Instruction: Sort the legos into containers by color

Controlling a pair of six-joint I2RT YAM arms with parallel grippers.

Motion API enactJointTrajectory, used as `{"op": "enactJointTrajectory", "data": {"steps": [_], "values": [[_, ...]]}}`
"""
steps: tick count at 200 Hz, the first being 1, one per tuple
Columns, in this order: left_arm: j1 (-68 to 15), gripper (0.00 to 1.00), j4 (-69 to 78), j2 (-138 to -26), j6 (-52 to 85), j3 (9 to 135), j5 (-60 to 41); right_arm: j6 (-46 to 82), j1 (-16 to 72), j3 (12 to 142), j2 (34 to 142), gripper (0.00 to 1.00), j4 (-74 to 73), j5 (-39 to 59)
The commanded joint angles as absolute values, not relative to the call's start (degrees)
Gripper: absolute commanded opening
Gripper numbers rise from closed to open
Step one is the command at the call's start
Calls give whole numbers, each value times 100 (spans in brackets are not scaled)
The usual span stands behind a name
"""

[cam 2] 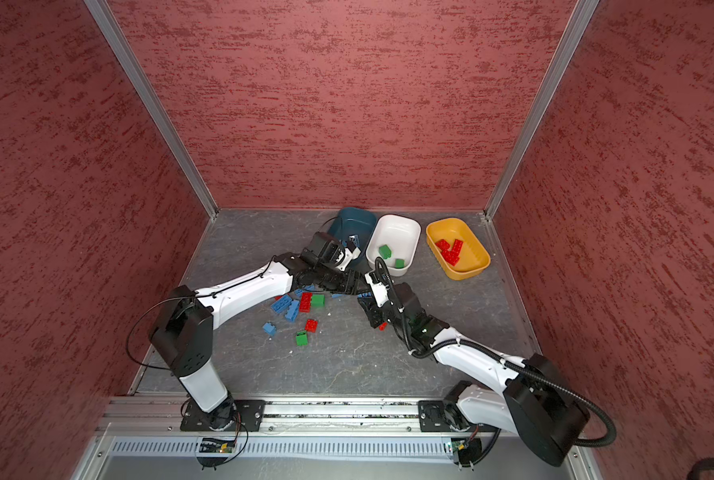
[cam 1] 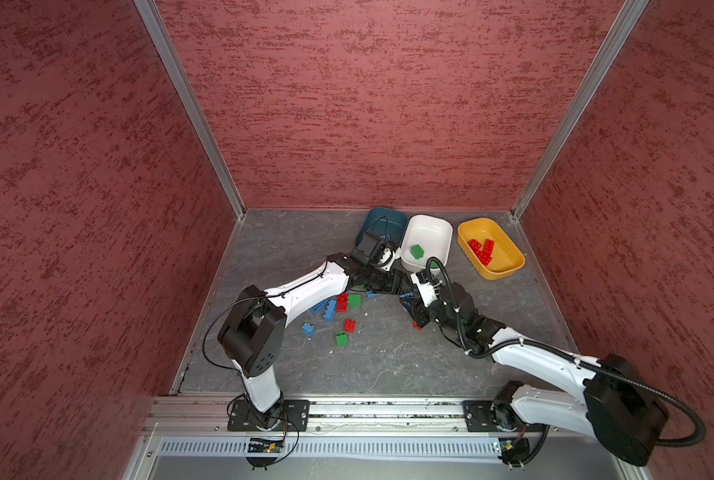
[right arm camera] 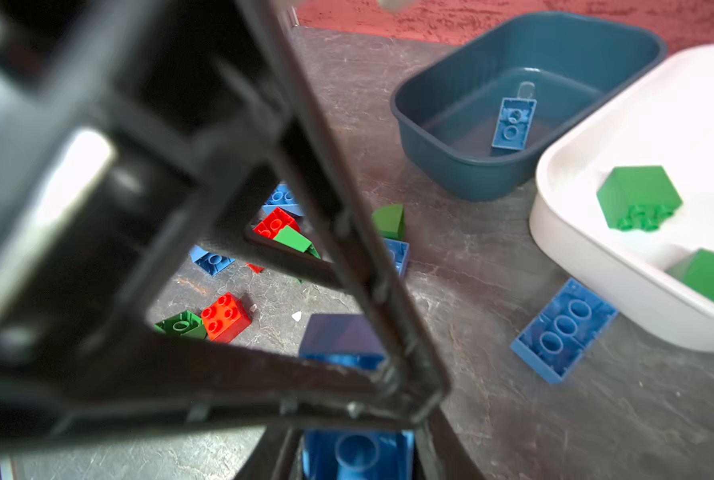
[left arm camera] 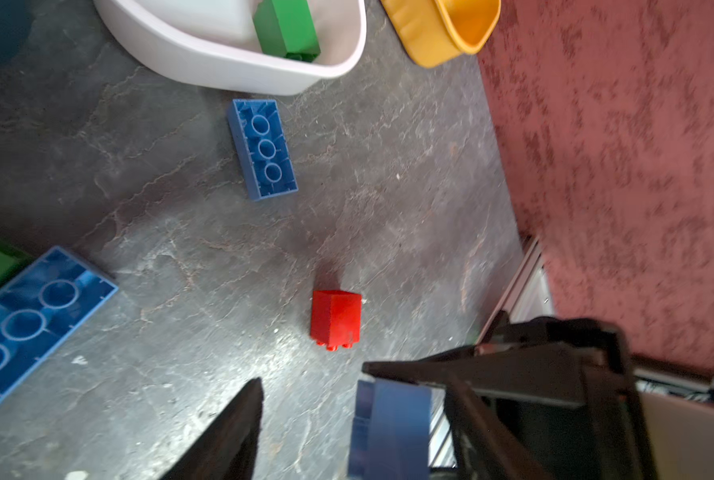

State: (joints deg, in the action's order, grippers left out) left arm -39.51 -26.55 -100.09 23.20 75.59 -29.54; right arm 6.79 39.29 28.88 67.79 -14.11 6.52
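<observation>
Loose bricks (cam 1: 341,338), red, blue and green, lie on the surface (cam 1: 388,365). At mid-surface the right hand (cam 1: 408,300) clamps a blue brick (right arm camera: 357,451). The left hand (cam 1: 399,287) is beside it, jaws apart. Beyond stand three tubs:
- The teal tub (cam 1: 382,218) holds a second blue brick (right arm camera: 513,124).
- The white tub (cam 1: 430,230) holds green bricks (cam 2: 385,251).
- The yellow tub (cam 1: 501,272) holds red bricks (cam 1: 482,251).

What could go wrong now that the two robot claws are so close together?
They could bump: the left gripper and right gripper nearly meet. The blue brick in the right gripper belongs in the teal tub, but the left arm lies across the way there. That same brick is also between the open jaws of the left gripper, not clamped by them yet, so it might tip or slip.
</observation>
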Motion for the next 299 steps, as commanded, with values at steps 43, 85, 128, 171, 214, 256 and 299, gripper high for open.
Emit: {"op": "enactJointTrajectory", "data": {"steps": [43, 85, 128, 171, 214, 256, 299], "values": [[-3917, 34, -2927, -9845, 2065, 7480, -3529, 27, 3964, 2835, 6967, 27, -2613, 1242], [-3840, 14, -2913, -9814, 2033, 7524, -3347, -66, 3964, 2893, 7125, 29, -2708, 1145], [-3817, 0, -3024, -9845, 1845, 7742, -2118, 450, 3964, 2976, 7417, 83, -2468, 645], [-3579, 0, -3077, -10178, 1975, 8279, -823, 1575, 3964, 2806, 7173, 99, -2079, -629], [-3393, 0, -2954, -10675, 1746, 9062, 219, 2048, 3942, 2654, 6879, 99, -769, -716], [-3119, 0, -2782, -11484, 1705, 9898, 737, 2322, 3942, 2659, 7177, 99, 32, -435], [-3024, 1, -3087, -12374, 1746, 10926, 815, 2337, 3950, 2714, 7426, 97, 62, -178]]}}
